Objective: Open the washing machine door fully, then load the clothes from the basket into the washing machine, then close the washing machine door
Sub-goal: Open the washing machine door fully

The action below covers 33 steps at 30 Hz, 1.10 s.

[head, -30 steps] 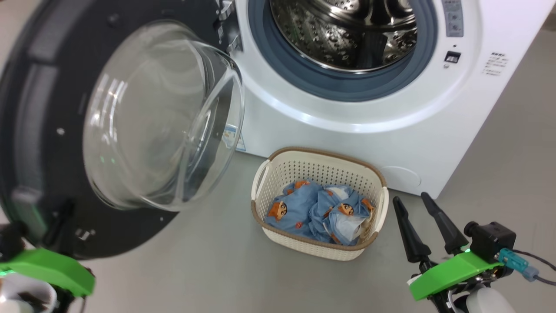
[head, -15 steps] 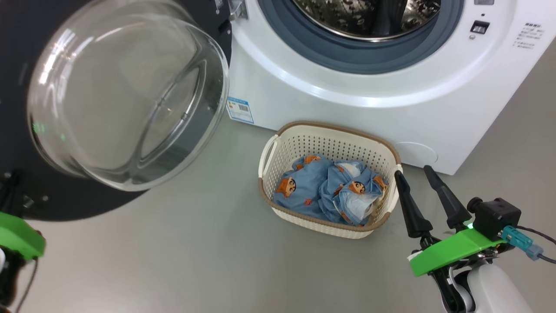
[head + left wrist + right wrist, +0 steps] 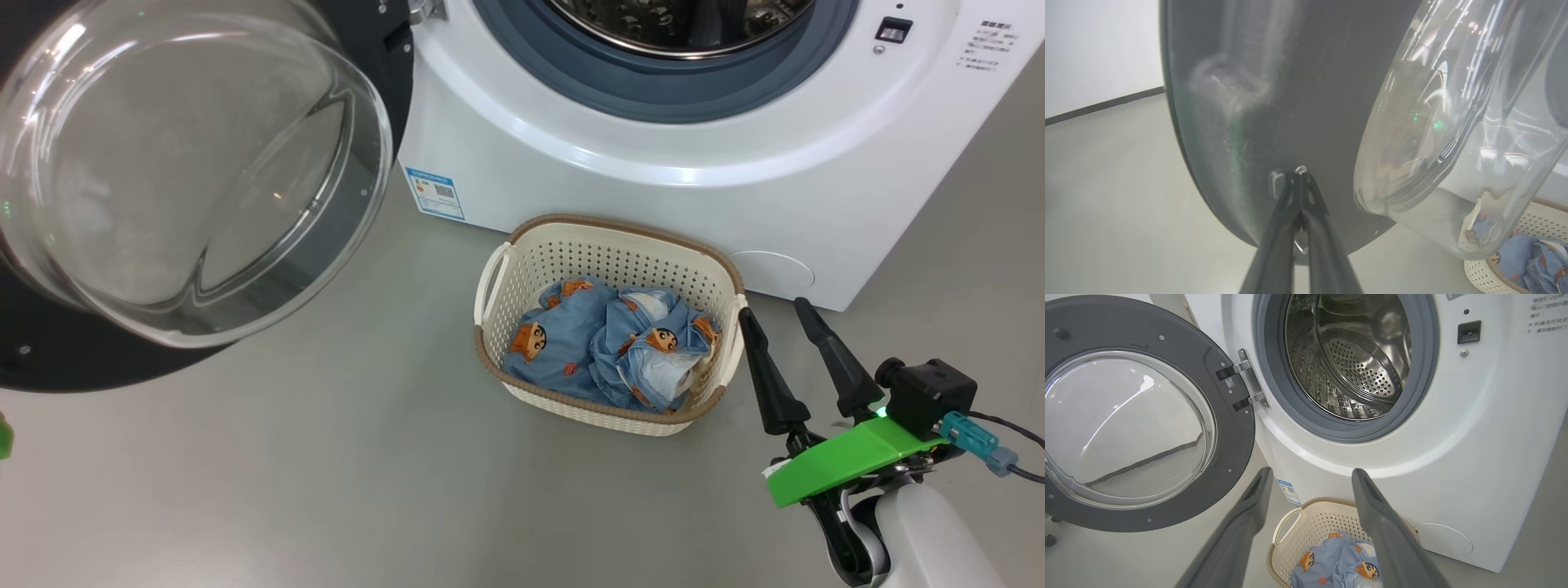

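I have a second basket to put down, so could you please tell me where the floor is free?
The widest bare floor lies between the washing machine door and the basket, running toward the robot. Another strip lies right of the washing machine. It is crowded by the basket's right side, where the open right pincer stands close.

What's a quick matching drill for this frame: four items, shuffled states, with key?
Column 1
1. washing machine door
2. clothes
3. left pincer
4. right pincer

Column 2
A. open, empty, next to the basket
B. swung wide open
C. shut, tips by the door's grey inner face
D. bunched inside the basket

Pairs: 1-B, 2-D, 3-C, 4-A
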### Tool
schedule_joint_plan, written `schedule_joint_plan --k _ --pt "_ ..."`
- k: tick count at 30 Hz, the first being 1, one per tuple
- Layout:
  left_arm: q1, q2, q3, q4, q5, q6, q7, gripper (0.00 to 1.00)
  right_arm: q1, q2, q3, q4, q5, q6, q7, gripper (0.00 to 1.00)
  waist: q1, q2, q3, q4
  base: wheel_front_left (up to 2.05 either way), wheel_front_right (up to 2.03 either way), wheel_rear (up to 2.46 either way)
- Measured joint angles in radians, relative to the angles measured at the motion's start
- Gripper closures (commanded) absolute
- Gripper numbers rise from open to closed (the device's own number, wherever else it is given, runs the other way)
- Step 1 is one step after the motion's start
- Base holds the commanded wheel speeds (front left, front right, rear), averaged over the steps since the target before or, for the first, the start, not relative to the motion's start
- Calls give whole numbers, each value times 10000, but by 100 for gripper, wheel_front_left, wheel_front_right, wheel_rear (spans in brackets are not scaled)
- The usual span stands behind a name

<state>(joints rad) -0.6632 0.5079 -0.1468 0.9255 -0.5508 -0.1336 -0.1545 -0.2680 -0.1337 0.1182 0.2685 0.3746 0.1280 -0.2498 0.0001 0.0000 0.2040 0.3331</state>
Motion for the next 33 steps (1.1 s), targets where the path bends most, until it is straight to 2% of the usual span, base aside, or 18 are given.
schedule_joint_plan --k 16,31,33 --pt "-221 113 -997 466 -763 0 -587 100 6 31 -27 0 0 0 0 0 0 0 -172 -3 0 0 0" --pt "690 184 -1478 -558 -1503 0 -936 100 210 15 33 13 67 0 0 0 0 0 -737 -128 0 0 0" --pt "778 184 -1476 -658 -1503 0 -936 66 288 10 48 19 71 0 0 0 -1 0 -786 -148 0 0 0"
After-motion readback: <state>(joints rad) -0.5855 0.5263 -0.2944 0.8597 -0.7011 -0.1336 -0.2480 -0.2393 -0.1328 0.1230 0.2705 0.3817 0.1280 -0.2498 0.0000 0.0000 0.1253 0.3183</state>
